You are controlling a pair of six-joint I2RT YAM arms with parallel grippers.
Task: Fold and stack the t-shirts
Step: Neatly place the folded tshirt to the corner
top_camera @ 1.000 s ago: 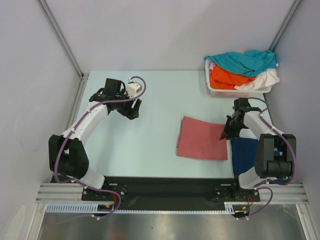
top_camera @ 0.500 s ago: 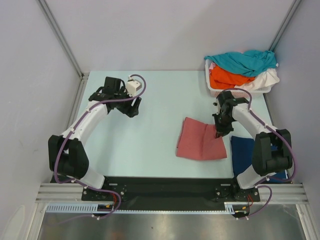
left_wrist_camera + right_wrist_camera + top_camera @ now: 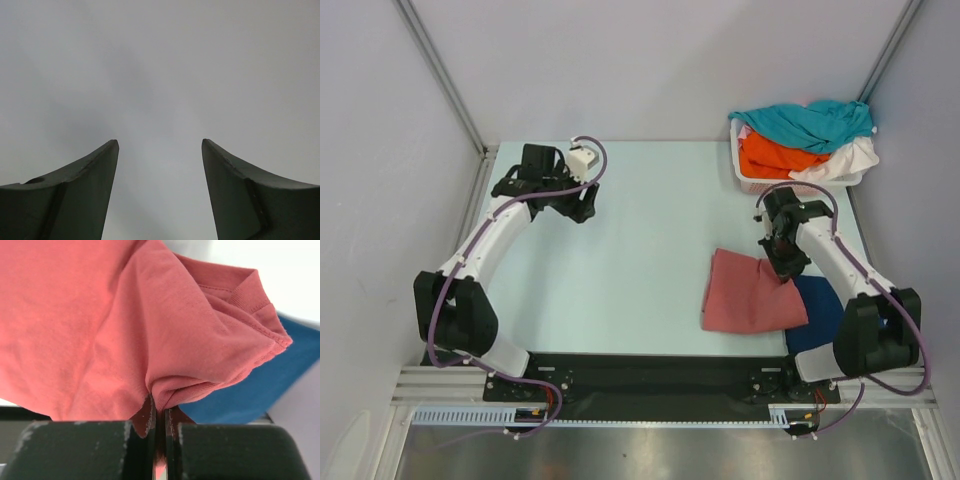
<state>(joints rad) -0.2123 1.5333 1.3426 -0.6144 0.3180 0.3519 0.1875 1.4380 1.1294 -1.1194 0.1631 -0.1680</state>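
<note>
The right arm (image 3: pixel 832 255) has its jaws clenched on a bunched fold of the red shirt (image 3: pixel 750 295), at its far right corner. That shirt lies folded on the desk (image 3: pixel 640 240), right of centre, its right edge overlapping the navy shirt (image 3: pixel 817 312). A teal shirt (image 3: pixel 810 120), an orange shirt (image 3: pixel 775 158) and a white shirt (image 3: pixel 850 158) are heaped in the basket (image 3: pixel 758 184) at the far right. The left arm (image 3: pixel 490 235) reaches to the far left, jaws released and gripping nothing.
</note>
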